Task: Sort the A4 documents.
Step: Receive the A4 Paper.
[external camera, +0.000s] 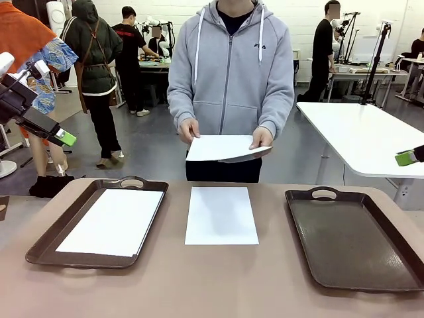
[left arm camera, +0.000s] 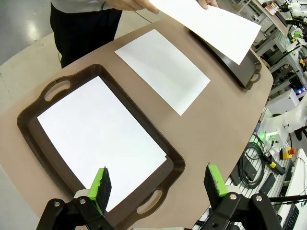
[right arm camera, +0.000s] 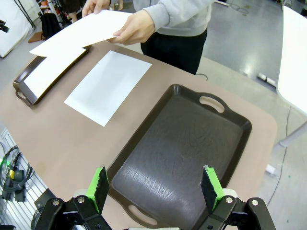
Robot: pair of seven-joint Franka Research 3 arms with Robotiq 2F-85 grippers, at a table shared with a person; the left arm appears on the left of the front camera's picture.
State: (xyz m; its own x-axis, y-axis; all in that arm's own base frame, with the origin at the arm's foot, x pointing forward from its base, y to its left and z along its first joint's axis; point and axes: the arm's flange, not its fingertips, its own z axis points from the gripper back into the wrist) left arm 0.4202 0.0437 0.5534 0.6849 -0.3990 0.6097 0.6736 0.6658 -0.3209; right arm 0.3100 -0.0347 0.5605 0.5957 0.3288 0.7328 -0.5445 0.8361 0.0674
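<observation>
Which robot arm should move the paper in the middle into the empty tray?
Probably the right. The right gripper is open and points down at the empty tray, with the loose sheet beside it; the left gripper faces the filled tray.

The right gripper point(right arm camera: 154, 188), jaws spread wide at the bottom edge, hangs over a dark tray point(right arm camera: 182, 143) at centre right. A sheet point(right arm camera: 108, 86) lies flat on the table point(right arm camera: 57, 139) left of centre. At the top, a hand point(right arm camera: 136, 28) holds a second sheet point(right arm camera: 76, 33).

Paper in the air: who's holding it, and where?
The person's hands hold the sheet by the corners nearest them. The left gripper and right gripper are open, empty.
</observation>
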